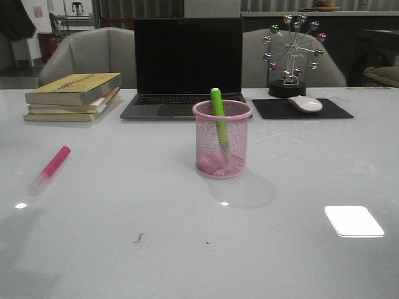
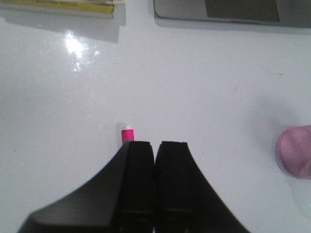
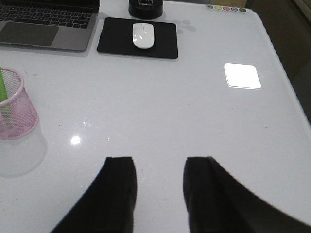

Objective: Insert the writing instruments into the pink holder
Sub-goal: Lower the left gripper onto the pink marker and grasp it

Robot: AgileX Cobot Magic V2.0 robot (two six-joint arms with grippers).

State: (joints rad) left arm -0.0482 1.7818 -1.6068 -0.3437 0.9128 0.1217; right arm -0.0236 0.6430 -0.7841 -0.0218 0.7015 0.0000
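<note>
Books sit stacked at far left on the counter, out of the work zone. Pink marker lies flat on the counter at left, well apart from the holder, pale cap end toward the camera; not yet inserted. In the left wrist view the left pincer is pressed together, nothing between the fingers, and only the marker's tip peeks out just beside the left finger. Likely the arm hovers over it to line up a grasp, but the pincer must spread first.

Centre: holder stands upright in front of the laptop. Green marker is already in it, leaning on the rim since it's a bit taller than the cup. Half the task looks done.

Right: mouse on its pad, wheel ornament behind. Right pincer hangs half open, empty, over bare counter, well away from the holder; probably parked to leave the left arm room.
</note>
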